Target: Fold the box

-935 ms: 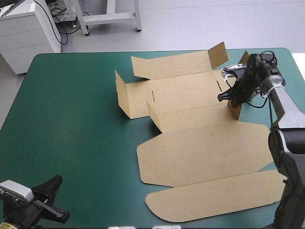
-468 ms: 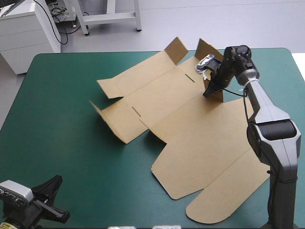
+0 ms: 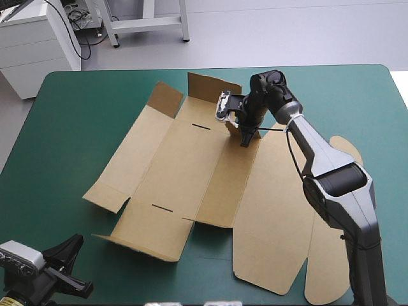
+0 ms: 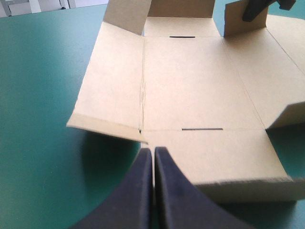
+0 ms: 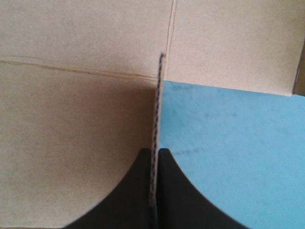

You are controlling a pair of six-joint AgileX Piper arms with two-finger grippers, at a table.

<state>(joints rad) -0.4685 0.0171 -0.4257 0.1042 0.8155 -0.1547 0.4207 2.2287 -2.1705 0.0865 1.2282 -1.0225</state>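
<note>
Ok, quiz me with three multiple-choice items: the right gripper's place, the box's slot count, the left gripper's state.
1. The right gripper holds the box by: A) an upright flap at its far end B) its rounded lid flap C) nothing
2. Thin slots in the middle panel: A) none B) two C) five
3. The left gripper is: A) open over the box B) shut on the box C) shut, empty, apart from the box
Key: 1 A, the flap's edge sits between its shut fingers; 2 B, one slot near the robot, one far; 3 C, its fingers meet over the teal-green cover.
</note>
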